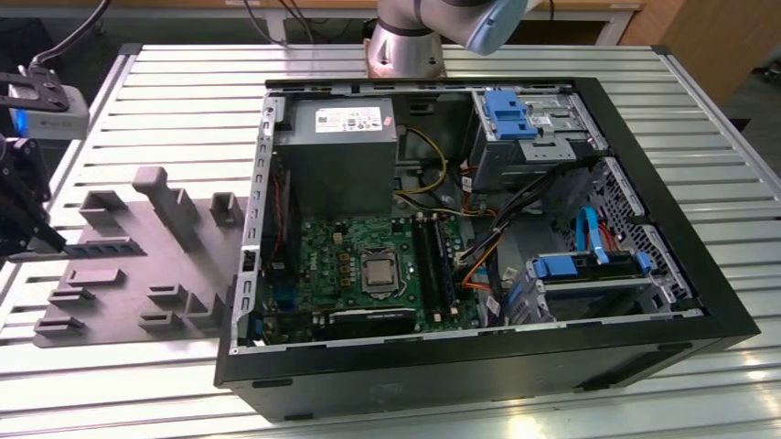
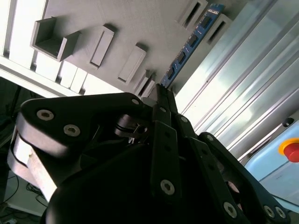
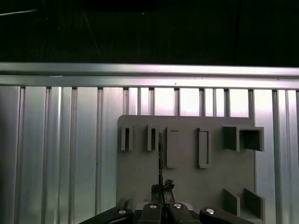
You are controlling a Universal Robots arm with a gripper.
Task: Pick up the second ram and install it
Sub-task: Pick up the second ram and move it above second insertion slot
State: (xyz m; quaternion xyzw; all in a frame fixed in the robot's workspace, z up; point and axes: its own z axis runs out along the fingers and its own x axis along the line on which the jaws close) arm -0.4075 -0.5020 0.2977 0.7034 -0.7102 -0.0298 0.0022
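Note:
The second ram (image 2: 191, 42) is a long narrow stick, blue with a row of dark chips in the second wrist view. It is held on edge above the grey holder tray (image 1: 123, 302) at the exterior view's left, its far end seen between two grey blocks in the second wrist view. In the first wrist view the second ram (image 3: 160, 158) appears edge-on as a thin dark line. My gripper (image 2: 161, 91) is shut on the stick's near end, its black fingers pressed together around it. In the exterior view my gripper (image 1: 55, 245) hangs over the tray's left edge, touching the second ram (image 1: 104, 249).
An open computer case (image 1: 476, 366) lies on the slatted metal table (image 1: 183, 110), to the exterior view's right of the tray. Inside are a green motherboard (image 1: 324, 265) with dark memory slots (image 1: 430, 265), a grey power supply (image 1: 336, 155), loose cables and blue drive brackets (image 1: 573, 267). Several grey blocks rise from the tray.

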